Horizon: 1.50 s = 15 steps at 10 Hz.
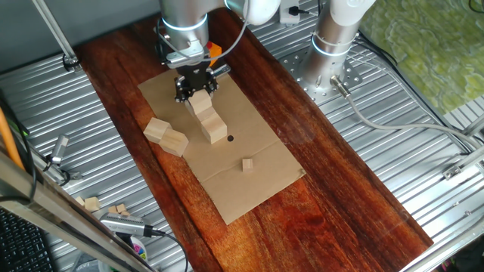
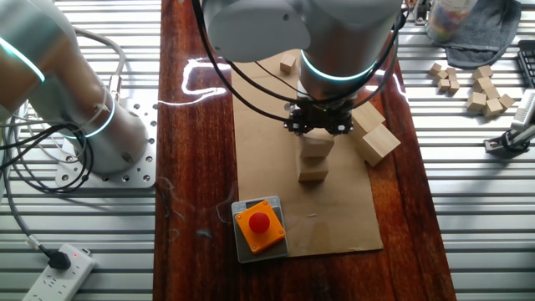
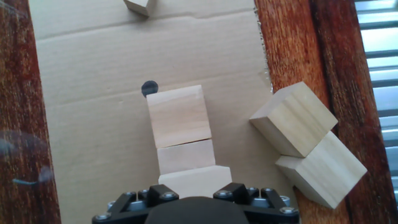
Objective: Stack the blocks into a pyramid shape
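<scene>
Pyramid barely begun: some blocks stacked, no pyramid shape yet.

Going left to right in my hand view: three wooden blocks (image 3: 178, 115) stand stacked on the middle of the cardboard sheet (image 3: 81, 93), just below a dark dot (image 3: 148, 89). The nearest one sits right under my claw (image 3: 194, 194). My fingers hide behind the claw body, so I cannot tell whether I grip that block or have let it go. Right of the stack, two more blocks (image 3: 295, 118) lie askew and touching at the sheet's right edge, partly on the dark wooden board (image 3: 292, 43). A tiny cube (image 3: 138, 5) sits near the far edge. I judge a stack is up; the pyramid shape remains.
</scene>
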{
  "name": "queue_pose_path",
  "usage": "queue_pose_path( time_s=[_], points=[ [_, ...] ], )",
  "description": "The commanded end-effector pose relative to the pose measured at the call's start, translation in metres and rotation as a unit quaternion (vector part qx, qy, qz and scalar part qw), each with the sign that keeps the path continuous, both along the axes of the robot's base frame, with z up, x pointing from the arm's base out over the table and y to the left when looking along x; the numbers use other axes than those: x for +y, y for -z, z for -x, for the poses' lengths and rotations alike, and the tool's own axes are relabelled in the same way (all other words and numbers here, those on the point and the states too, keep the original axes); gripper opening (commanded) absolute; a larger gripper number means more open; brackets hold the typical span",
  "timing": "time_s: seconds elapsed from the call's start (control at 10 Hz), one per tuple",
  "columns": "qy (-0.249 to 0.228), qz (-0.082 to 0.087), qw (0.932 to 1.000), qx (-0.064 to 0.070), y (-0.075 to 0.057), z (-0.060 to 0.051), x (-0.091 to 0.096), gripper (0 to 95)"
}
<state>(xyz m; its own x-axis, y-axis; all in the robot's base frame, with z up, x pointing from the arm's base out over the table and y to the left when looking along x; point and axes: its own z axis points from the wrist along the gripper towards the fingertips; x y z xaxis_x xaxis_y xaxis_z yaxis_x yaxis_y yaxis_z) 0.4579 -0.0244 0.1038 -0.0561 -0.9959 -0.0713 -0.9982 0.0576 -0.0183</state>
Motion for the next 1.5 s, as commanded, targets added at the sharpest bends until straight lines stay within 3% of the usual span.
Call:
queue_pose_path(
  time_s=[0.1,0.6,0.7,1.0,1.1,1.2,1.3,1.4,1.5],
  points=[
    [-0.003,0.0,1.0,-0.002,0.0007,0.0007,-0.0006,0.0],
    [-0.028,0.002,0.9996,-0.008,0.002,0.0003,-0.0013,0.0],
    [-0.031,0.002,0.9994,-0.01,0.0032,-0.0001,-0.002,19.0],
    [-0.026,0.003,0.9996,-0.011,0.0028,0.0,-0.0026,19.0],
    [-0.025,0.003,0.9996,-0.011,0.0028,0.0,-0.0027,0.0],
    [-0.026,0.003,0.9996,-0.011,0.0028,0.0001,-0.0027,0.0],
    [-0.025,0.003,0.9996,-0.011,0.0028,0.0001,-0.0027,19.0],
    [-0.025,0.003,0.9996,-0.011,0.0028,0.0001,-0.0027,19.0],
    [-0.022,0.004,0.9997,-0.011,0.0028,0.0001,-0.0027,0.0]
  ],
)
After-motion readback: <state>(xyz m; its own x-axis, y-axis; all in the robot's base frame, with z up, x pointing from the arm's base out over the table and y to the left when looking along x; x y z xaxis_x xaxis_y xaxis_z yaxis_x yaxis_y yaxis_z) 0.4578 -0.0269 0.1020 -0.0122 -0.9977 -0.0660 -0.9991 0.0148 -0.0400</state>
